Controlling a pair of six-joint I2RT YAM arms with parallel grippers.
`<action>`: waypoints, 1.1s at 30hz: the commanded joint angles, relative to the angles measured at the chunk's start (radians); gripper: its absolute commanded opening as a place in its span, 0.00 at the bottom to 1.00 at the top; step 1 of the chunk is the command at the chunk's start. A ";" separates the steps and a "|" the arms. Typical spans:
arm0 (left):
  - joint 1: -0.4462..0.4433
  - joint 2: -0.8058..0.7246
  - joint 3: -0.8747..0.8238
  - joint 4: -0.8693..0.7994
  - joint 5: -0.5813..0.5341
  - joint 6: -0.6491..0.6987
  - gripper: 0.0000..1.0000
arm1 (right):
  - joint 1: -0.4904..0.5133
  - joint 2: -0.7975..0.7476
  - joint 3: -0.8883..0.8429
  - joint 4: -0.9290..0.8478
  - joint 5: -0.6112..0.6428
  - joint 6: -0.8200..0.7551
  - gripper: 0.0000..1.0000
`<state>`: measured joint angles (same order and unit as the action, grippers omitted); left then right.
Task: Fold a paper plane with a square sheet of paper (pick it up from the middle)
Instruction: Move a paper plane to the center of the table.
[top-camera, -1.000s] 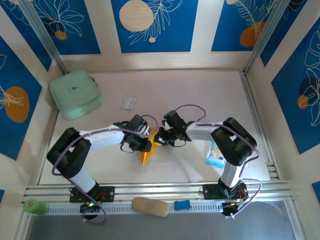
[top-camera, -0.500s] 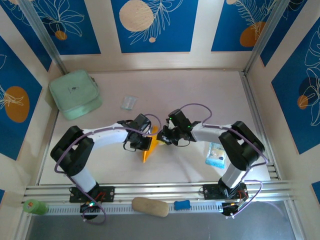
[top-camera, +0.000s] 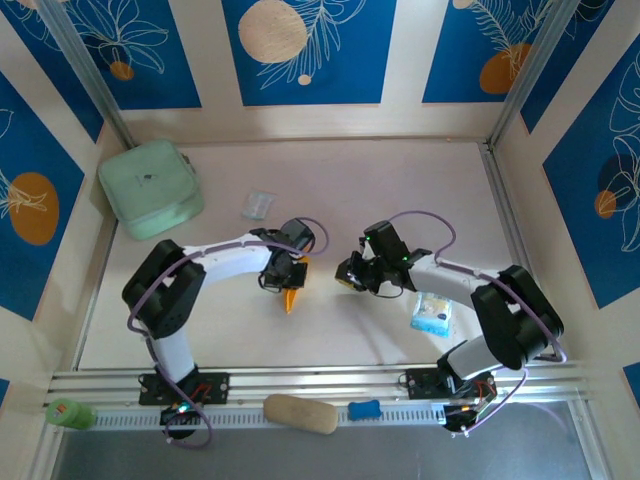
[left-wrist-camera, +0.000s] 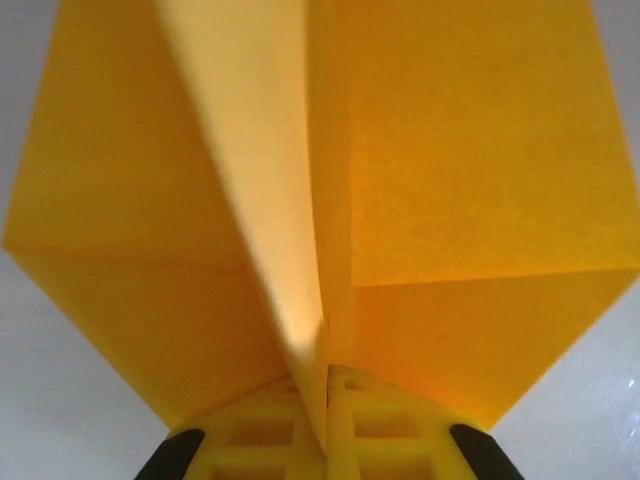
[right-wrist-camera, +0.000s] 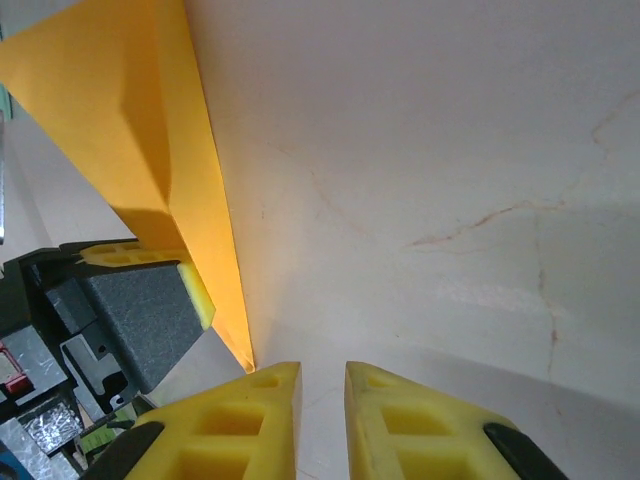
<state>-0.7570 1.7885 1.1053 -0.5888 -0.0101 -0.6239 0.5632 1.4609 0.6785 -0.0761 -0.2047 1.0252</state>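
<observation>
"While it's pinched like that, how does the sheet of paper (left-wrist-camera: 450, 180) look?"

"Orange-yellow, creased narrow, tip toward the arm bases, mid-table. The left gripper (left-wrist-camera: 325, 420) is clamped on its raised centre crease, flaps spread either side. The right gripper (right-wrist-camera: 322, 385) is near, apart, jaws a narrow slit, empty."

"Around it?"

"Tan lump (top-camera: 300, 413) on the near rail, blue-and-white packet (top-camera: 432, 313) by the right arm, clear wrapper (top-camera: 257, 205) beyond, mint-green pouch (top-camera: 150, 187) far left. The left wrist covers the paper's far end."
</observation>
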 joint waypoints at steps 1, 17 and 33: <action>-0.019 0.028 0.032 -0.073 -0.036 -0.029 0.08 | -0.005 -0.019 -0.018 -0.016 0.002 -0.013 0.18; -0.042 0.118 0.084 -0.116 -0.049 -0.035 0.25 | -0.005 -0.003 -0.040 0.022 -0.010 0.001 0.19; -0.055 0.181 0.090 -0.114 -0.054 -0.169 0.42 | -0.012 -0.047 -0.060 0.000 -0.004 -0.009 0.19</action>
<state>-0.8036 1.8996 1.2316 -0.7033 -0.0536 -0.7448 0.5583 1.4506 0.6327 -0.0608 -0.2054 1.0252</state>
